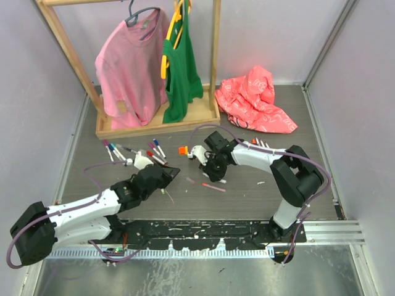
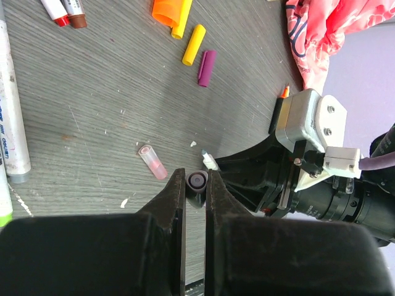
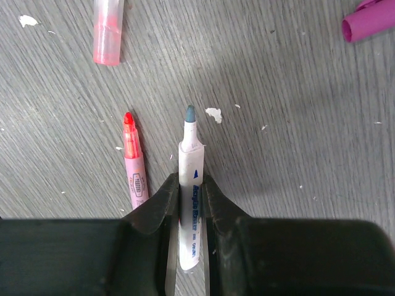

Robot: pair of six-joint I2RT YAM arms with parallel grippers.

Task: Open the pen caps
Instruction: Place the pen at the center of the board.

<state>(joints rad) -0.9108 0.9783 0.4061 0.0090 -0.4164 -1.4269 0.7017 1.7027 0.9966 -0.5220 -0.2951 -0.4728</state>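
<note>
My left gripper point(image 2: 197, 179) is shut on a small dark purple pen cap point(image 2: 197, 181), seen end-on between the jaws well above the table. My right gripper point(image 3: 191, 180) is shut on a white pen point(image 3: 192, 203) whose blue-grey tip point(image 3: 190, 115) is bare and points towards the left gripper. In the top view the two grippers point(image 1: 169, 174) point(image 1: 208, 171) face each other a short way apart at mid-table. Loose caps lie around: pink point(image 2: 152, 161), yellow point(image 2: 193, 44), purple point(image 2: 207, 68) and orange point(image 2: 171, 9). An uncapped pink pen point(image 3: 133, 169) lies beside the right fingers.
Several capped pens point(image 1: 133, 151) lie in a cluster behind the left gripper. A wooden clothes rack point(image 1: 154, 120) with a pink shirt point(image 1: 129, 68) and a green top point(image 1: 181, 68) stands at the back. A red bag point(image 1: 254, 98) lies at the back right.
</note>
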